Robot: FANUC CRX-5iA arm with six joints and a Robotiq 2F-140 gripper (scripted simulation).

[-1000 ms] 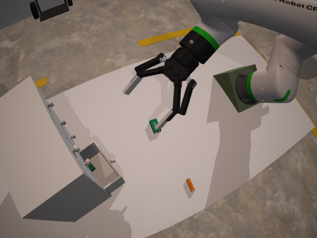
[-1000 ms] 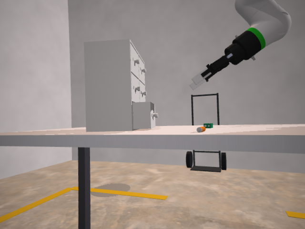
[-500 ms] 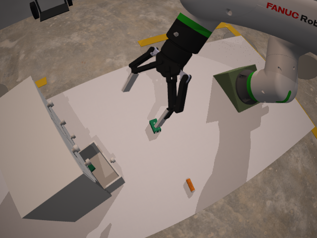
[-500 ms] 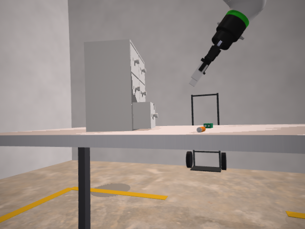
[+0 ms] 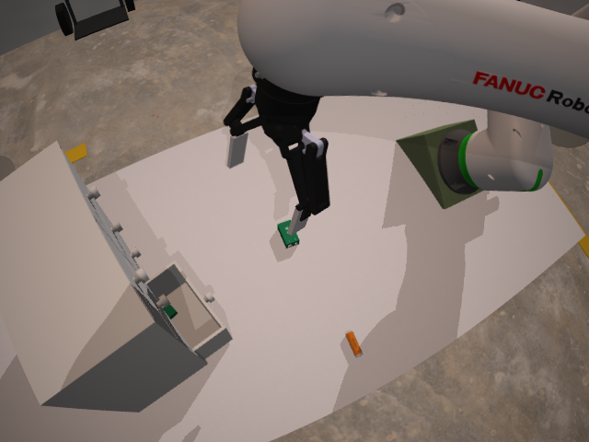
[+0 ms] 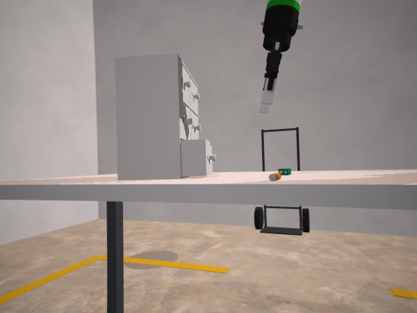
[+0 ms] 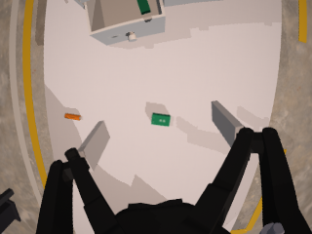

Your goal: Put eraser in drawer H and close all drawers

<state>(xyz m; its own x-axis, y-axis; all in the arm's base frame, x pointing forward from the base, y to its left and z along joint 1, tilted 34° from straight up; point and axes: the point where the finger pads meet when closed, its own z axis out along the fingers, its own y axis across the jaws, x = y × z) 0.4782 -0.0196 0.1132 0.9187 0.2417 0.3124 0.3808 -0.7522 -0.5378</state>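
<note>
A small green block (image 5: 288, 234), the eraser by its look, lies flat in the middle of the table; it also shows in the exterior view (image 6: 284, 171) and in the wrist view (image 7: 160, 119). My gripper (image 5: 265, 189) (image 6: 266, 104) is wide open and empty. It hangs well above the table and points down, with the block between the fingertips in the wrist view (image 7: 159, 132). The grey chest (image 5: 71, 285) stands at the left. One bottom drawer (image 5: 190, 307) (image 7: 127, 14) is pulled out. A small green thing (image 5: 169, 311) (image 7: 143, 4) lies inside it. The drawer letters are too small to read.
An orange cylinder (image 5: 353, 343) (image 6: 275, 176) lies near the table's front edge, apart from the block. The arm's green base mount (image 5: 440, 164) sits at the table's right. The other drawers look pushed in. A black cart (image 6: 281, 218) stands on the floor behind.
</note>
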